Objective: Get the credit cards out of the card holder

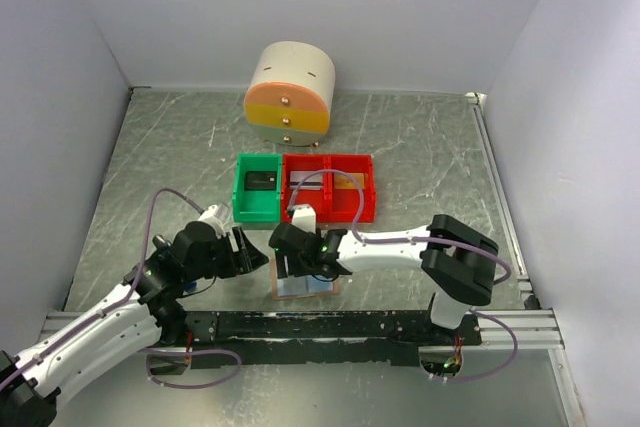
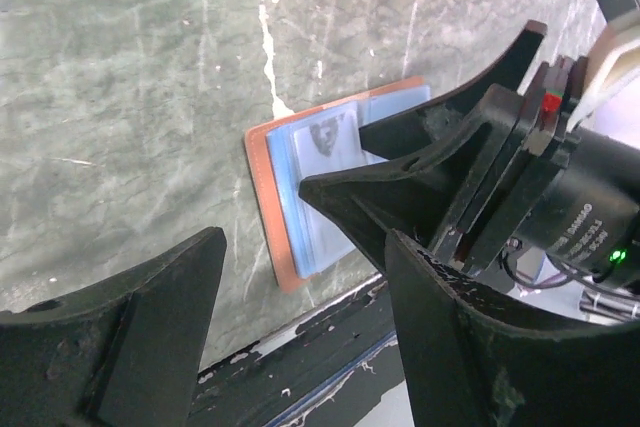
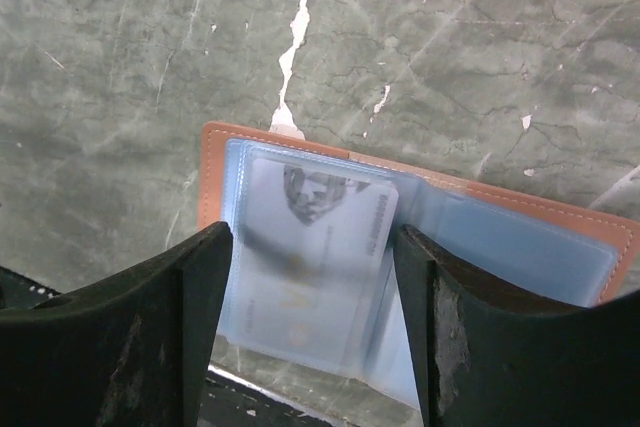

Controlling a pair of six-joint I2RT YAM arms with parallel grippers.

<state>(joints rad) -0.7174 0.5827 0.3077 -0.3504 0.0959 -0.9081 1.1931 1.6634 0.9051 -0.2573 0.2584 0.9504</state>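
The card holder [image 3: 480, 237] lies open on the worktop [image 3: 150, 47], one credit card [image 3: 330, 207] sleeved inside. The right claw [image 3: 310, 247] above it and the left claw [image 2: 305, 247] beside it both gape empty. The card looks thin and slick, so pinch its edge.

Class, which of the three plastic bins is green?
The leftmost bin, with a dark object inside; the middle bin and right bin are red.

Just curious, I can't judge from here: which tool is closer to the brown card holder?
The right. The right tool is directly above the card holder, jaws open over a credit card. The left tool sits open beside the holder, off to its left.
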